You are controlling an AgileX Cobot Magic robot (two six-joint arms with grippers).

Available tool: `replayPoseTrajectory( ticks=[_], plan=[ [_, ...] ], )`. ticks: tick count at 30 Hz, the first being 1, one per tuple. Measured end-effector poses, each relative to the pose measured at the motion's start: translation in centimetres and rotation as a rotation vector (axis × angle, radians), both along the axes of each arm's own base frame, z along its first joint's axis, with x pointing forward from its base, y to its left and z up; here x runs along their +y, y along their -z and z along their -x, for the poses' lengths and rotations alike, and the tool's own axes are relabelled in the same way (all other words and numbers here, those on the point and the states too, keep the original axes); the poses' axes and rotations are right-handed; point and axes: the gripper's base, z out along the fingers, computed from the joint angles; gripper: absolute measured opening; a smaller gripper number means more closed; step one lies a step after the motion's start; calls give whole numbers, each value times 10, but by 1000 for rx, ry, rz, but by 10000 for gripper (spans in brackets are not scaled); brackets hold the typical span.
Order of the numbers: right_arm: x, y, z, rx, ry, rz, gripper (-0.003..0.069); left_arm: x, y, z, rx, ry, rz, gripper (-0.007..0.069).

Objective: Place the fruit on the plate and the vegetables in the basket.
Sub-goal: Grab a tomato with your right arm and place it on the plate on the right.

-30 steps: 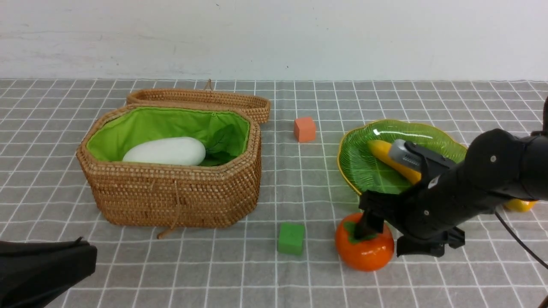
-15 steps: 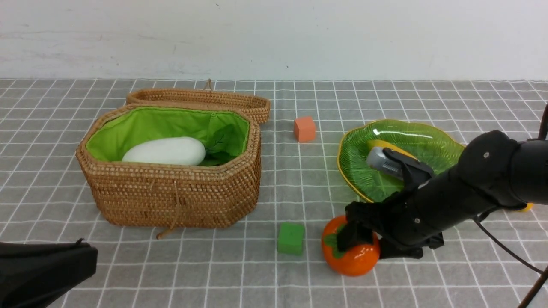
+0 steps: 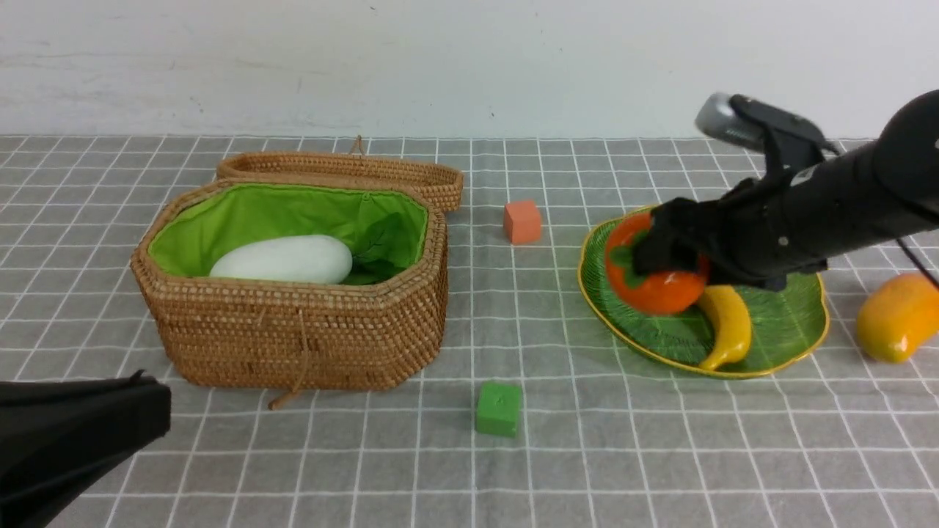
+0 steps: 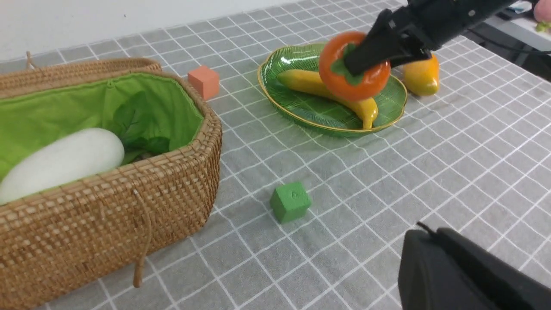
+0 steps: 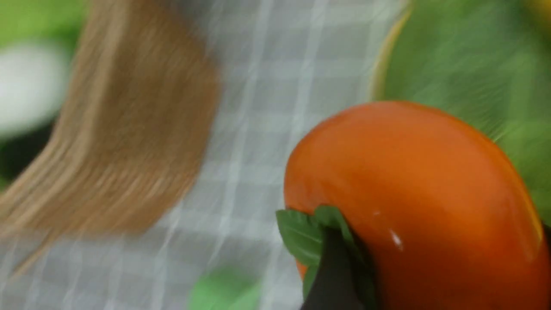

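Radish in basket, banana on plate; right claw clamped on persimmon above plate; mango outstanding at plate's three o'clock; other vegetables unseen.

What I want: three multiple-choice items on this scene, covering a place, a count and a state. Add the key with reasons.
1. How many small cubes sit on the cloth? A. one B. two C. four
2. Where does the banana lie? A. on the plate B. in the basket C. on the cloth
3. What is the persimmon's state? A. lying on the cloth B. held by the right gripper over the plate C. resting in the basket

Key: 1 B, one orange cube and one green cube; 2 A, it lies across the plate, not in the basket; 3 B, the gripper clamps it over the plate.
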Motion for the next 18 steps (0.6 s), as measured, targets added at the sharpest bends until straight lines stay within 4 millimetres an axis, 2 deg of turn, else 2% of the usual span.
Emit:
replayPoseTrajectory(
  ticks=[4, 7, 9, 10, 13, 14, 18],
  plan=[
    [-6, 33, -19, 4, 19, 60, 511, 0, 0, 0, 3, 1, 1, -13],
    [-5, 48, -25, 23, 11, 83, 514, 0, 0, 0, 4, 1, 1, -13],
    [-6, 54, -27, 26, 4, 104, 585, 0, 1, 0, 8, 2, -1, -13],
    [-6, 54, -27, 24, 0, 111, 624, 0, 1, 0, 9, 2, -2, -13],
    [-10, 48, -25, 16, -2, 119, 676, 0, 1, 0, 11, 2, -2, -13],
    [-11, 46, -25, 15, -3, 119, 676, 0, 1, 0, 12, 3, -1, -13],
    [-36, 13, -10, 28, 18, 110, 655, 0, 1, 0, 12, 3, -1, -13]
  ],
)
